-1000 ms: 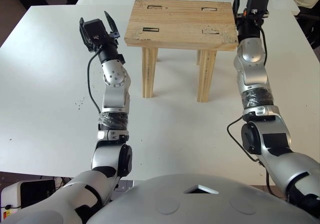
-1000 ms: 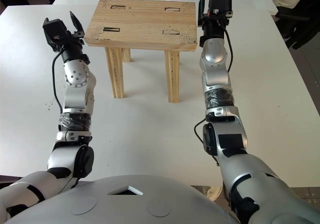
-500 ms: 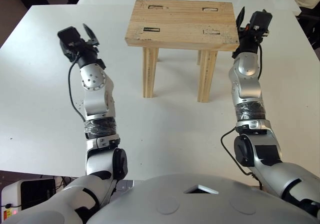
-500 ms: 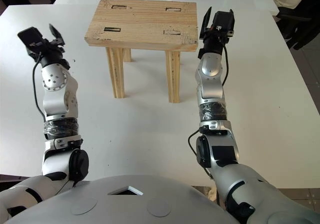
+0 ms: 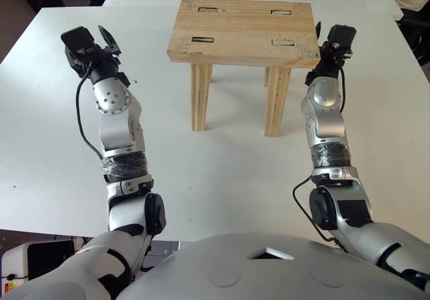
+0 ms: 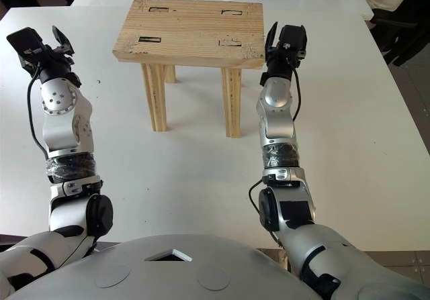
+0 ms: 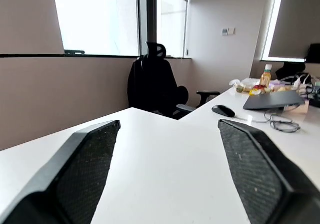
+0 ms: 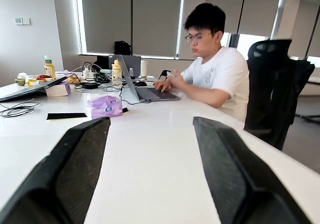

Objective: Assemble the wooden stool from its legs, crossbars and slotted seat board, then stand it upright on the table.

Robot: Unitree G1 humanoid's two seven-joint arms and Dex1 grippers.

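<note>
HEAD VIEWS
Stool: the assembled wooden stool (image 5: 242,23) stands upright on the white table (image 5: 222,172). Its slotted seat board (image 5: 228,48) faces up, and the legs (image 5: 200,95) rest on the surface.
Left gripper: the left gripper (image 5: 107,39) is raised above the table, released, with nothing between its fingers. The stool lies to its right, well apart.
Right gripper: the right gripper (image 5: 330,37) is raised, released and empty. The right edge of the seat board is just beside it on its left. Whether they touch cannot be told.

LEFT WRIST VIEW
Fingers: the two black textured pads (image 7: 90,169) stand wide apart, with bare table top between them.
Beyond the fingertips: a black office chair (image 7: 155,83) stands past the table edge. A mouse (image 7: 224,110) and a laptop (image 7: 272,99) lie on a farther desk.

RIGHT WRIST VIEW
Fingers: both black fingers (image 8: 75,174) are spread, with only white table top between them.
Beyond the fingertips: a purple tissue pack (image 8: 106,106) lies ahead, with a flat black strip (image 8: 66,116) just beside it.
</note>
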